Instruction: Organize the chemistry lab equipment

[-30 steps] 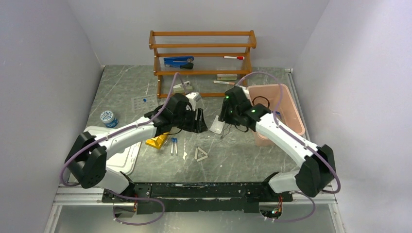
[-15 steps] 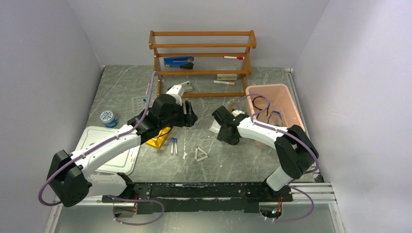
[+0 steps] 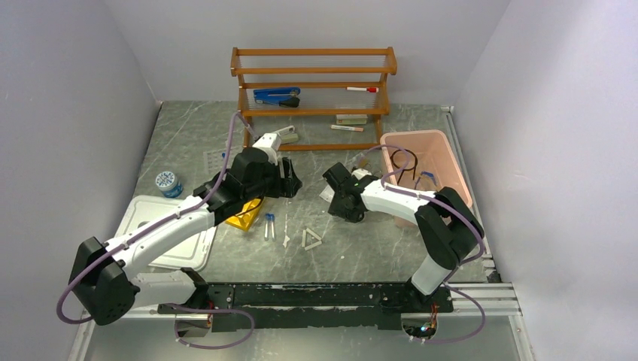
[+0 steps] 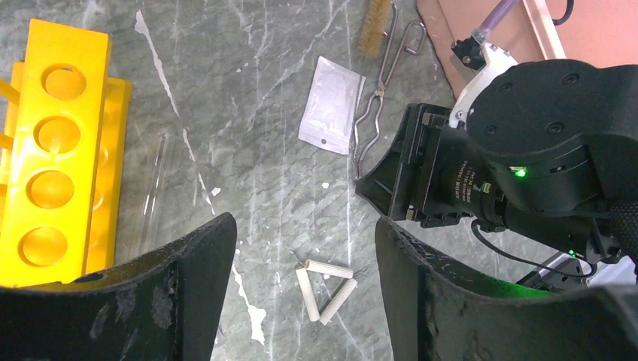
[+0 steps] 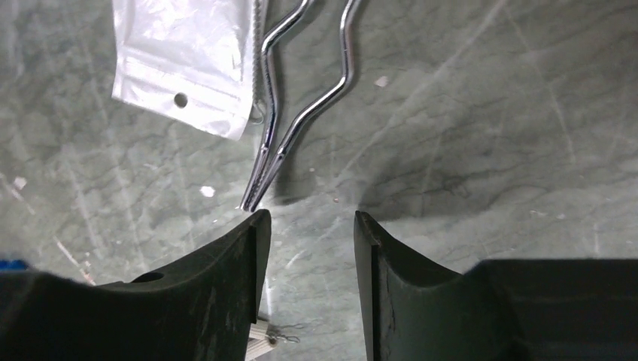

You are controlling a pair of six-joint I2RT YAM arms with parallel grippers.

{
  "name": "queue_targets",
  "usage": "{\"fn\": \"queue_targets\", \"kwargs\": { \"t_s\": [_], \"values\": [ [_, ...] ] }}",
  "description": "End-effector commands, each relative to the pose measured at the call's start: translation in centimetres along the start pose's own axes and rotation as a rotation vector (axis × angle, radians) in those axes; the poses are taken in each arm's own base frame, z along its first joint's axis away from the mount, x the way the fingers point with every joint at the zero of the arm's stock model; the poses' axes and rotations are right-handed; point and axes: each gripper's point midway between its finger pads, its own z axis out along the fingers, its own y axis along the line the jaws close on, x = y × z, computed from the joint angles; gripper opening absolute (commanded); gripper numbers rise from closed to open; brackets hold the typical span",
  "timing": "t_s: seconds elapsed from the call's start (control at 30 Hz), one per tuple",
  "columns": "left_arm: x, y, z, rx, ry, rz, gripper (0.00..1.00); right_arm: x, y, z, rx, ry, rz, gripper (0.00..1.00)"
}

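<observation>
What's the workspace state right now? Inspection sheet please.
Surface: marbled table, white flecks.
Job's things: yellow rack, white triangle, clear bag, metal tongs, blue-capped tubes loose on table; pink bin holds tubing loop.
Clutter: wooden shelf with stapler, marker; white tray, round jar.
Grippers: left gripper open, empty; right gripper open, by tongs' tip.
Cables: purple cable along each arm.
Surroundings: plain walls; nothing else seen.

a wooden shelf rack [image 3: 313,71] stands at the far edge of the grey marbled tabletop [image 3: 188,135]. a blue stapler [image 3: 276,95] lies on a middle shelf at the left, a red-capped marker [image 3: 362,89] at the right, and another marker [image 3: 346,128] lower down.
</observation>
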Motion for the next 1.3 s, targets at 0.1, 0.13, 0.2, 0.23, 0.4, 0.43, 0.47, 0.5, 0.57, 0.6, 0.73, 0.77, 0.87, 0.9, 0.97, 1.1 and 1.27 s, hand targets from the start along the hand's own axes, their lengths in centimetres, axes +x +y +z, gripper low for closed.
{"fn": "queue_targets", "kwargs": {
  "t_s": [0.1,0.13,0.2,0.23,0.4,0.43,0.47,0.5,0.57,0.6,0.73,0.77,0.87,0.9,0.97,1.1,1.27],
  "values": [
    [-0.1,0.8,-0.2,-0.015,-0.02,0.003,0.72,-1.8,3.3,-1.5,-0.117,-0.048,-0.037,0.54],
    [0.0,0.9,-0.2,-0.015,-0.02,0.003,0.72,-1.8,3.1,-1.3,-0.099,-0.05,-0.037,0.55],
    [0.0,0.9,-0.2,-0.014,-0.018,0.003,0.72,-2.0,2.9,-1.0,-0.071,-0.054,-0.036,0.55],
    [0.0,0.9,-0.2,-0.014,-0.017,0.004,0.72,-2.1,3.1,-0.8,-0.072,-0.057,-0.039,0.56],
    [0.2,1.0,-0.1,-0.016,-0.01,0.005,0.72,-2.8,2.8,0.0,-0.003,-0.081,-0.004,0.52],
    [0.2,1.0,-0.1,-0.015,-0.009,0.004,0.72,-2.9,2.6,0.1,0.017,-0.085,-0.001,0.51],
    [0.2,1.1,-0.1,-0.015,-0.01,0.002,0.72,-2.9,2.3,0.2,0.037,-0.085,-0.001,0.48],
    [0.2,1.1,-0.1,-0.015,-0.012,0.001,0.72,-2.8,1.8,0.3,0.06,-0.085,0.0,0.46],
    [0.3,1.2,-0.1,-0.018,-0.011,0.001,0.72,-2.8,1.2,0.3,0.085,-0.087,0.002,0.42],
    [0.2,1.2,-0.2,-0.02,-0.013,0.0,0.72,-2.6,0.9,0.4,0.092,-0.087,0.004,0.39],
    [0.3,1.3,-0.1,-0.017,-0.013,-0.003,0.72,-2.1,0.7,0.5,0.09,-0.07,-0.003,0.34],
    [0.3,1.2,-0.1,-0.015,-0.013,-0.005,0.72,-1.9,0.7,0.6,0.085,-0.059,-0.01,0.32],
    [0.3,1.2,-0.1,-0.013,-0.01,-0.006,0.72,-1.0,0.4,0.7,0.083,-0.028,-0.015,0.3],
    [0.3,1.2,-0.1,-0.013,-0.011,-0.005,0.72,-0.7,0.1,0.8,0.09,-0.02,-0.015,0.3],
    [0.3,1.2,-0.2,-0.014,-0.013,-0.005,0.72,-0.4,-0.6,0.8,0.109,-0.011,-0.015,0.29],
    [0.3,1.2,-0.2,-0.009,-0.016,-0.009,0.72,0.0,-1.4,1.0,0.138,-0.004,-0.026,0.3],
    [0.4,1.0,-0.1,0.0,-0.008,-0.008,0.72,-0.2,-1.8,0.9,0.154,-0.012,-0.039,0.12]
  ]
}}
